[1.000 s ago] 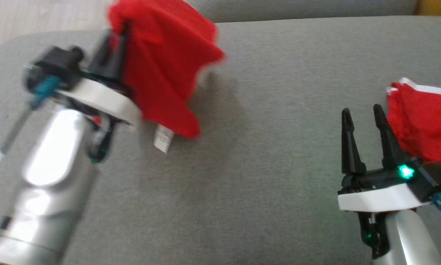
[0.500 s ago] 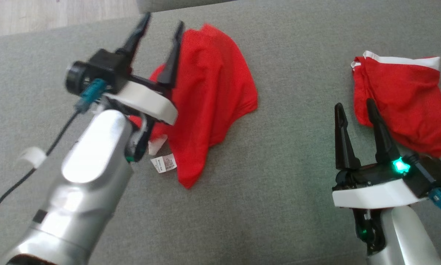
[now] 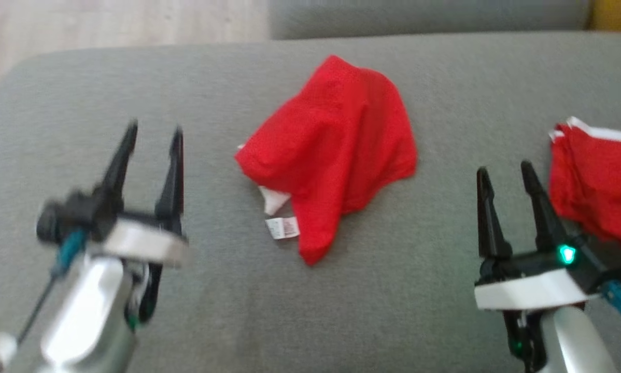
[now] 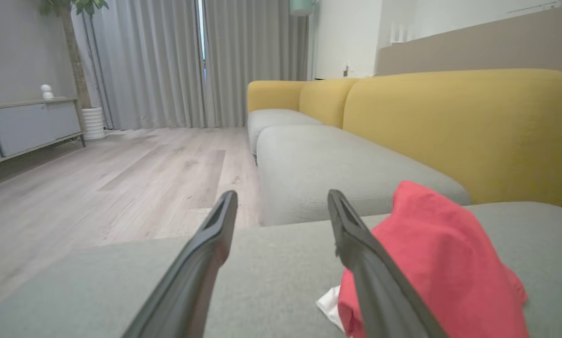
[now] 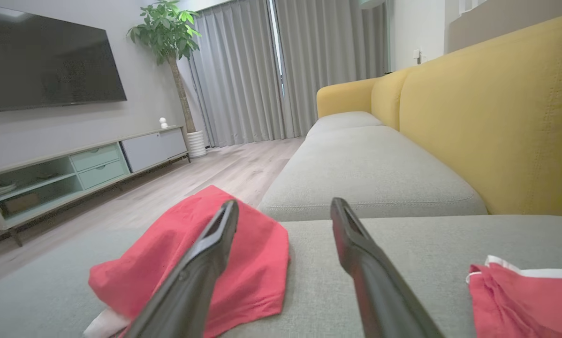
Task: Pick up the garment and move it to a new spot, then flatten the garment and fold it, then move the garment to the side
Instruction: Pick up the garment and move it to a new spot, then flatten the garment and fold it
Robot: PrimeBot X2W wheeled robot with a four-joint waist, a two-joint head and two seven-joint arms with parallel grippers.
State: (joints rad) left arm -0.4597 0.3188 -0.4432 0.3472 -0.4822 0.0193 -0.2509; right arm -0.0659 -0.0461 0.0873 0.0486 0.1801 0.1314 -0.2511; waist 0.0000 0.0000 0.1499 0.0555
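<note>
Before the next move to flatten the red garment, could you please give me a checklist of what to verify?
1. Left claw open and empty: ok.
2. Right claw open and empty: ok.
3. Red garment lying on the grey cushion, free of both claws: ok.
4. Garment flat enough to fold: not ok. It is bunched up, with a white label sticking out at its near edge.
5. Second red garment, the one with a white band, lying apart from the first: ok.
6. Which edge to grasp for spreading: cannot tell, as the folds hide the garment's outline.
</note>
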